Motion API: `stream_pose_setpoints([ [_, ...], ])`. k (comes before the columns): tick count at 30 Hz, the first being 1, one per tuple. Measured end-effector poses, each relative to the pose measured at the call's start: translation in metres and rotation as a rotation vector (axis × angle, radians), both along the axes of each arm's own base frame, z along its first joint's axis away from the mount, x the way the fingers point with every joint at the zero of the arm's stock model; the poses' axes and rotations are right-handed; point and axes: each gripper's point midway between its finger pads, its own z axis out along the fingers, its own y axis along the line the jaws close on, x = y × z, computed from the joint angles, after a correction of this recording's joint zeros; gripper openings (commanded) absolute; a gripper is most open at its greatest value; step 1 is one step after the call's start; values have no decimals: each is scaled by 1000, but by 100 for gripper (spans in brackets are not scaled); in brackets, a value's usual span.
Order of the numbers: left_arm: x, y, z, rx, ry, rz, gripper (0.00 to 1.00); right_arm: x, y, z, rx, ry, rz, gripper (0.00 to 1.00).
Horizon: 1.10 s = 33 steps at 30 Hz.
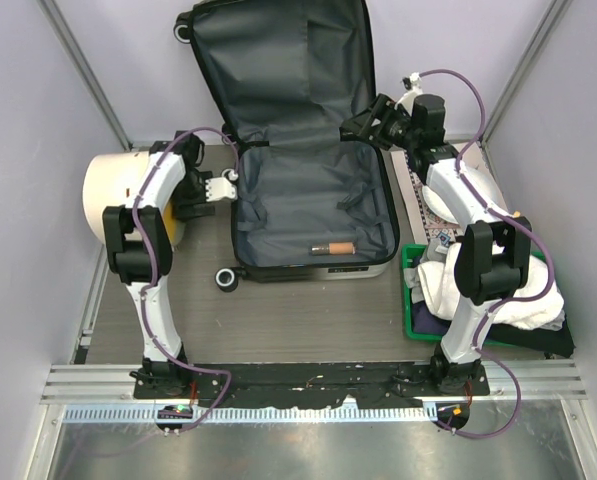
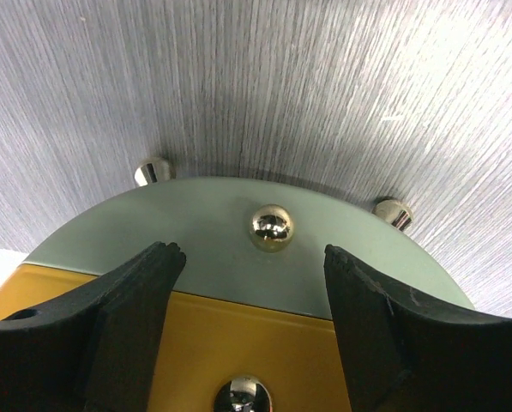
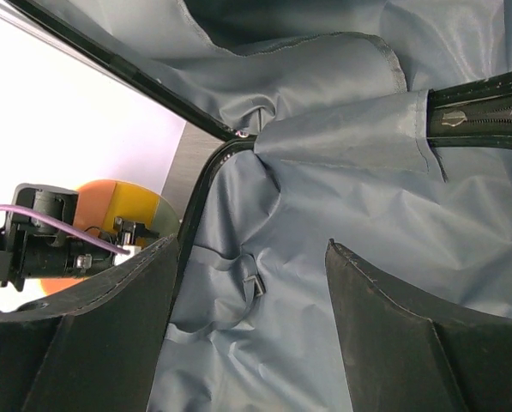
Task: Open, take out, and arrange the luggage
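Grey-lined luggage point(image 1: 308, 200) lies open mid-tabletop point(image 1: 298, 320), lid raised behind. Left tool point(image 1: 216, 188) spread, empty, just left of it; right tool point(image 1: 358, 120) spread above its right hinge corner.

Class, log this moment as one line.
luggage: open | inside: small brown item | left tool: open, empty, at round cabinet's drawer fronts | right tool: open, empty, facing lining

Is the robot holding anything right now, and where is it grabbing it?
Nothing is held. The left end effector is open, facing the round cabinet. The right end effector is open over the luggage.
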Motion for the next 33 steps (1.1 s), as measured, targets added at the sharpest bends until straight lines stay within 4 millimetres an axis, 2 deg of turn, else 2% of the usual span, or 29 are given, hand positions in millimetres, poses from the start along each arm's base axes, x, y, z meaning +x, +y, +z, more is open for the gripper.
stream_pose_setpoints([
  [7, -7, 4, -2, -14, 32, -16, 63, -1, 0, -6, -2, 13, 0, 75],
  [12, -14, 4, -3, -16, 65, -33, 62, -2, 0, -9, -3, 20, 0, 75],
  [23, -13, 0, -12, 27, 70, -57, 60, -6, -1, -9, -4, 25, 0, 75],
  [26, -15, 0, -16, 34, 82, -59, 55, -7, -1, -7, -3, 22, -1, 75],
  [33, -14, -3, -18, 39, 78, -72, 34, -8, -2, -3, -3, 15, -4, 75],
])
